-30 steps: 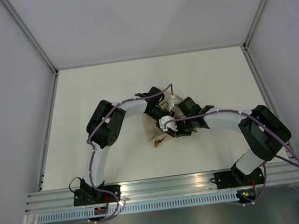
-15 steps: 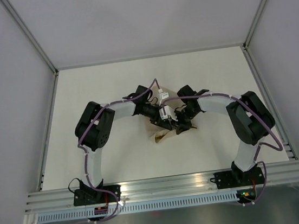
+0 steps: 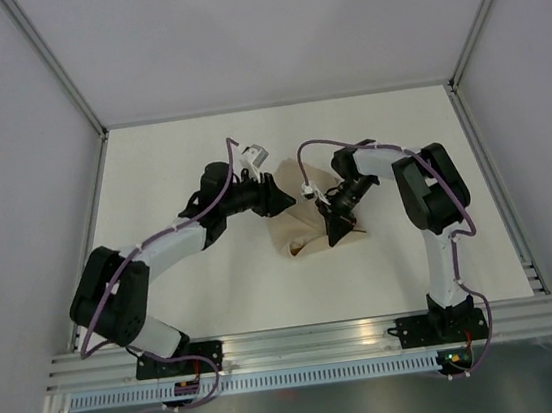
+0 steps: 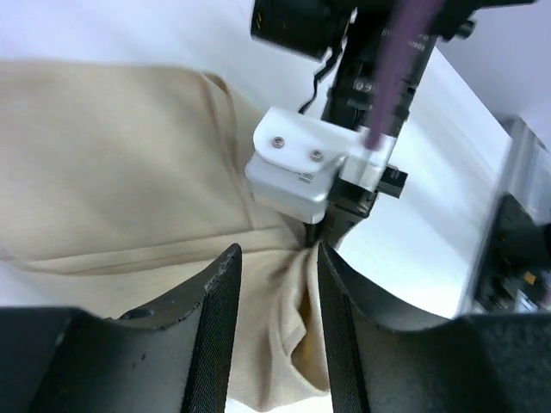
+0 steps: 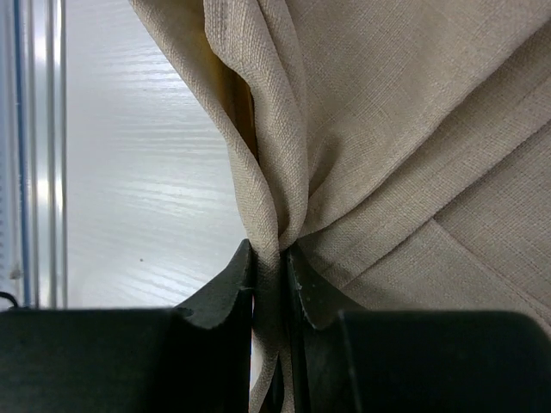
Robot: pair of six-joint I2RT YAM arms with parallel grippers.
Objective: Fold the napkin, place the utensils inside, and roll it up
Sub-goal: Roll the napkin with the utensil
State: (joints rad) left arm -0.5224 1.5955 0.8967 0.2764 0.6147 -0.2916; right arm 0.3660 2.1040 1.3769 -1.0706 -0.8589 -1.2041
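Note:
The tan napkin (image 3: 299, 226) lies crumpled and partly folded on the white table. It also shows in the left wrist view (image 4: 129, 163) and the right wrist view (image 5: 413, 129). My right gripper (image 3: 336, 229) (image 5: 269, 258) is shut on a gathered ridge of the cloth and shows in the left wrist view (image 4: 331, 228). My left gripper (image 3: 281, 204) (image 4: 278, 254) is open, its fingers empty in the air above the cloth. A yellow-brown edge (image 5: 244, 99) shows inside the fold; I cannot tell what it is. No utensil is clearly visible.
The white table (image 3: 181, 168) is bounded by aluminium rails at the left (image 3: 89, 240), right (image 3: 489, 180) and near edge (image 3: 312, 338). Purple cables loop over both arms above the napkin.
My left arm has swung out to the left and its gripper has drawn back off the napkin. My right gripper has stayed nearly in place while keeping its pinch. More of the cloth is uncovered.

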